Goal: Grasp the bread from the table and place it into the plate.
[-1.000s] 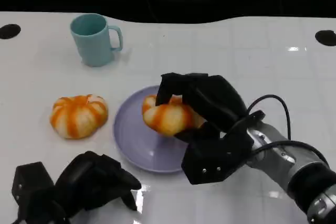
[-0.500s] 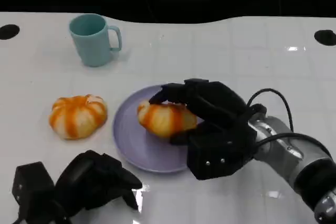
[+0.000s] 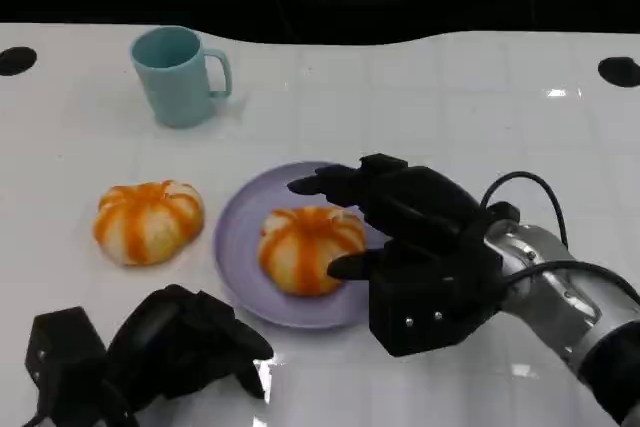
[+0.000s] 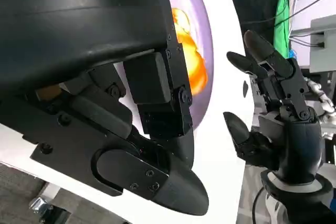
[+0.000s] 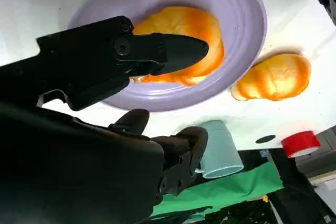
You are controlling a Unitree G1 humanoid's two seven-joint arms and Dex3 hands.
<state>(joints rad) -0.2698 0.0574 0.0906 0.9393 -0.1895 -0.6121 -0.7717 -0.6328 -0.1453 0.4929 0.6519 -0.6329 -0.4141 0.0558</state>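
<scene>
An orange-and-white striped bread lies on the purple plate at the table's middle. My right hand is beside it on the right, fingers spread; one finger reaches over the bread's far side and the thumb is at its near side, holding nothing. In the right wrist view the same bread rests in the plate beyond my fingers. A second striped bread sits on the table left of the plate. My left hand rests at the near left, fingers curled in with nothing in them.
A light teal mug stands at the back left. Dark round holes mark the table's far corners. A red tape roll and green cloth lie beyond the table in the right wrist view.
My right hand lowered the bread onto the plate and spread its fingers off it. The bread now lies flat in the plate. The left hand stayed put.
</scene>
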